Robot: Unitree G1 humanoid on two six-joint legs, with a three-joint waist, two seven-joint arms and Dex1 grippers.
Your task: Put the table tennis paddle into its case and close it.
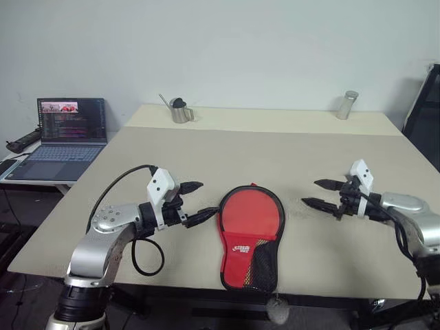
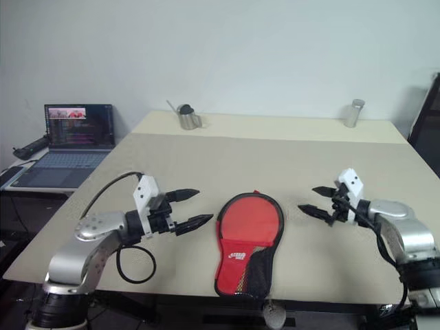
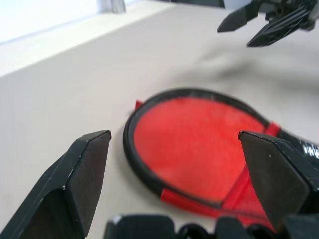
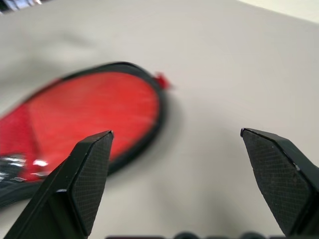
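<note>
The case (image 1: 250, 237) lies flat near the table's front edge, red side up. Its white logo and black mesh pocket face the near end. A black zipper rim rings its round far part (image 3: 199, 144), and a white charm (image 1: 278, 309) hangs over the table edge. The table tennis paddle is hidden; I cannot tell whether it is inside the case. My left gripper (image 1: 206, 199) hovers open just left of the case and holds nothing. My right gripper (image 1: 311, 192) hovers open a little to the case's right, also holding nothing. Both point inward at the case.
A metal cup (image 1: 180, 110) and a metal cylinder (image 1: 348, 104) stand at the far side of the beige table (image 1: 206, 151). An open laptop (image 1: 65, 137) sits on a low surface to the left. A dark frame (image 1: 426, 117) stands at the right.
</note>
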